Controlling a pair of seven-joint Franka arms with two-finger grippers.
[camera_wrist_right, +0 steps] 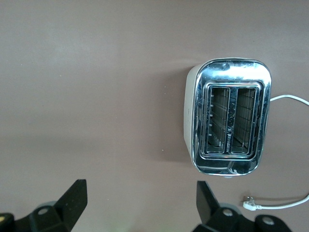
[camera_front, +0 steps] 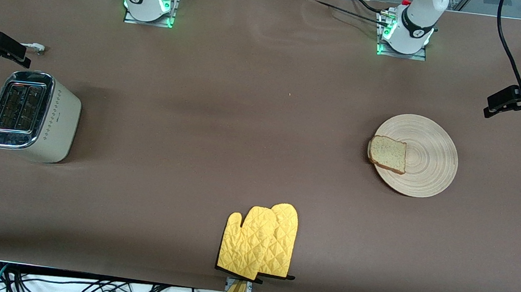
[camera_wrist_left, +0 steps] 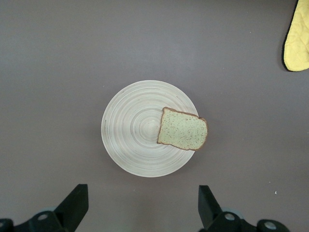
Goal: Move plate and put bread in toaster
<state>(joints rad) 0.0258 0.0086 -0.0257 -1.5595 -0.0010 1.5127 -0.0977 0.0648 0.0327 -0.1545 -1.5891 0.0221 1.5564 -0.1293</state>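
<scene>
The pale wooden plate (camera_front: 431, 159) (camera_wrist_left: 133, 130) lies toward the left arm's end of the table. The bread (camera_front: 388, 153) (camera_wrist_left: 182, 129) rests on the plate's rim, on the side facing the toaster, and overhangs it slightly. The cream toaster (camera_front: 34, 115) (camera_wrist_right: 227, 121) stands toward the right arm's end, both slots empty. My left gripper (camera_front: 494, 105) (camera_wrist_left: 141, 193) hovers open beside the plate, nothing between its fingers. My right gripper (camera_front: 21, 54) (camera_wrist_right: 140, 191) hangs open above the table beside the toaster, holding nothing.
A pair of yellow oven mitts (camera_front: 259, 245) (camera_wrist_left: 297, 43) lies at the table edge nearest the front camera, midway along it. The toaster's white cord and plug (camera_front: 33, 48) (camera_wrist_right: 251, 204) trail on the table under the right gripper.
</scene>
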